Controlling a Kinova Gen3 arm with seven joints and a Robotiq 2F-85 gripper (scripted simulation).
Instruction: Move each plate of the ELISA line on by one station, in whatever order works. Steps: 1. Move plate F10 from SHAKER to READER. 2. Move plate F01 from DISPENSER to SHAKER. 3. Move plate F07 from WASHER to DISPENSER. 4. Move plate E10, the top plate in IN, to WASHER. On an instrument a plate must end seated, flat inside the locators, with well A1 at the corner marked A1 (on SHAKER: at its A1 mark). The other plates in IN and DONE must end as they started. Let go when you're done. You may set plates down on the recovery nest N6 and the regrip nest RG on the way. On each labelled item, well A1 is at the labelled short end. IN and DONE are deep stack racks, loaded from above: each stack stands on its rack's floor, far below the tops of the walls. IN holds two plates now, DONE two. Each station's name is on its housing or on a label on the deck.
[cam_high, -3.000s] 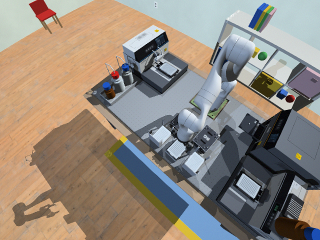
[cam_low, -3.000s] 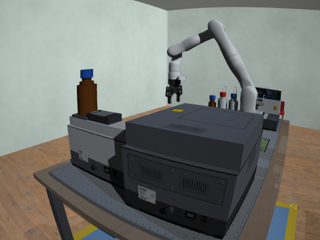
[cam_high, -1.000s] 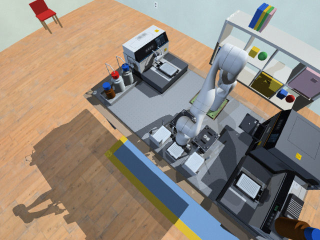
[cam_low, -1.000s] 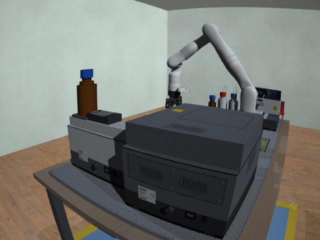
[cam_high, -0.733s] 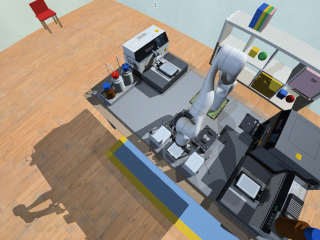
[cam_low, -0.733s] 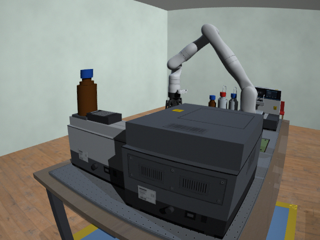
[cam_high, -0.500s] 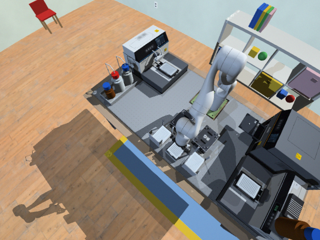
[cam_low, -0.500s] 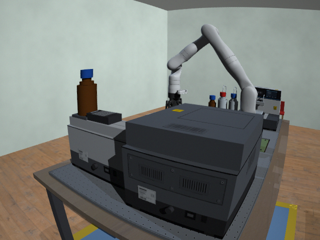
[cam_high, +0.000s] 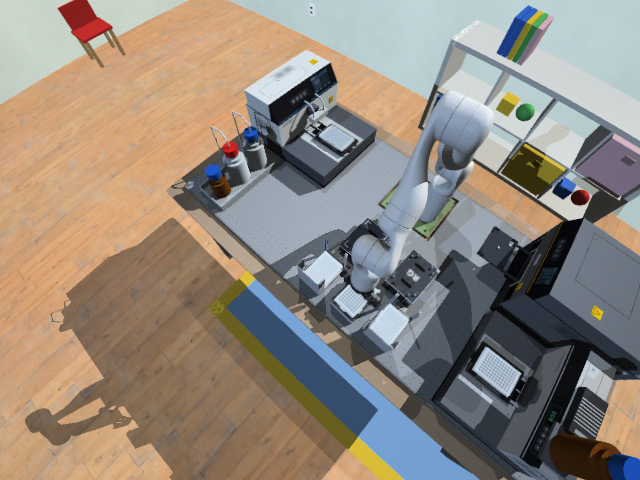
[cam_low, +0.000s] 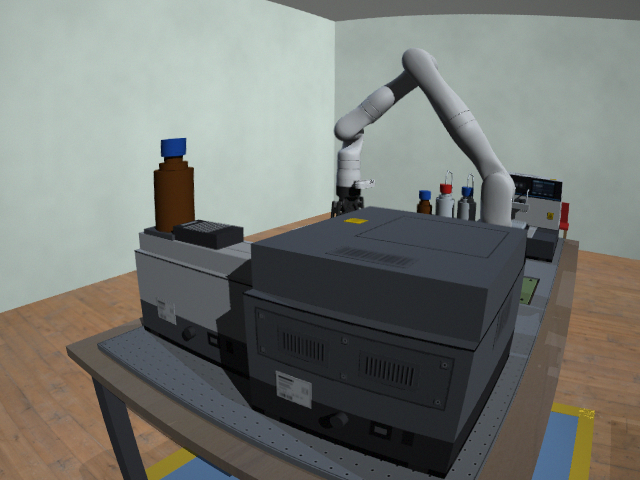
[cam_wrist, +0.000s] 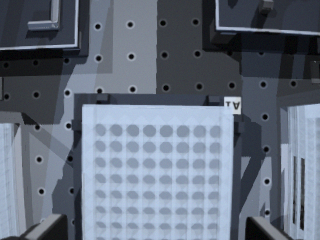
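In the wrist view a white well plate (cam_wrist: 157, 170) sits flat in a dark nest, with the A1 mark (cam_wrist: 232, 105) at its far right corner. My gripper (cam_wrist: 150, 231) is open, pointing straight down just above this plate, with one finger on each long side and nothing between them. In the overhead view this plate (cam_high: 350, 300) lies between two racks, under my wrist (cam_high: 368, 281). Another plate (cam_high: 336, 137) sits on the instrument at the back, and one (cam_high: 496, 370) on the instrument at the front right. Plate labels are not readable.
A rack with a plate (cam_high: 323, 268) stands on one side and a rack with a plate (cam_high: 388, 325) on the other. The RG nest (cam_high: 412, 273) is just behind. Several bottles (cam_high: 235, 162) stand at the back left. A large dark instrument (cam_high: 589, 268) and its small open tray (cam_high: 498, 246) are at the right.
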